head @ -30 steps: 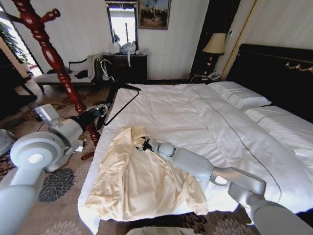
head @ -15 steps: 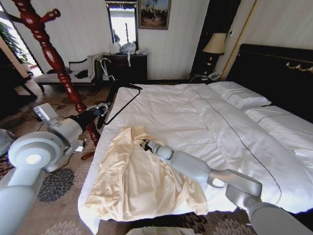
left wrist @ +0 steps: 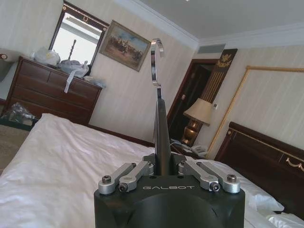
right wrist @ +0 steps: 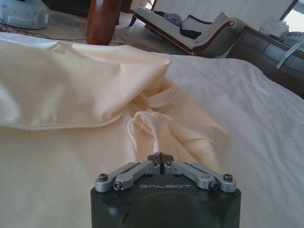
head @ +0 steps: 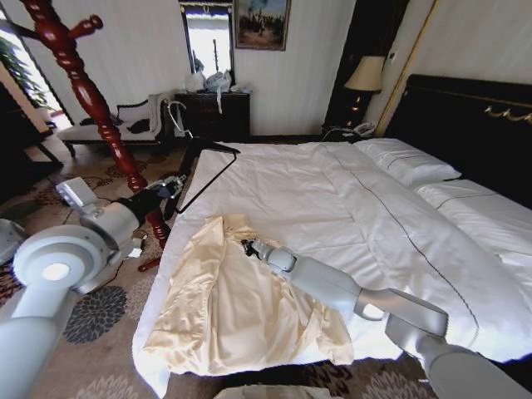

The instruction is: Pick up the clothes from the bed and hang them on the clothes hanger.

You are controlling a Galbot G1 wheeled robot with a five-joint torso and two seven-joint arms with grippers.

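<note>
The clothes, a pale cream-yellow shirt (head: 241,307), lie spread on the near left corner of the bed (head: 332,191). My right gripper (head: 247,246) rests at the shirt's collar end; in the right wrist view it (right wrist: 161,156) is shut on a stitched edge of the shirt (right wrist: 71,95). My left gripper (head: 174,187) hovers off the bed's left side, shut on a black triangular hanger (head: 208,174) whose metal hook (left wrist: 156,57) points up above the gripper (left wrist: 164,166). The clothes hanger, a red-brown wooden coat stand (head: 87,91), rises just behind the left arm.
A dark dresser (head: 212,112) and a white-cushioned bench (head: 116,125) line the far wall. A lamp (head: 364,75) stands by the black headboard (head: 465,116). Patterned carpet (head: 100,307) lies left of the bed, with a white device (right wrist: 23,12) on the floor.
The left arm has stayed almost still with the black hanger. The right gripper stays at the shirt's collar, barely moved.
</note>
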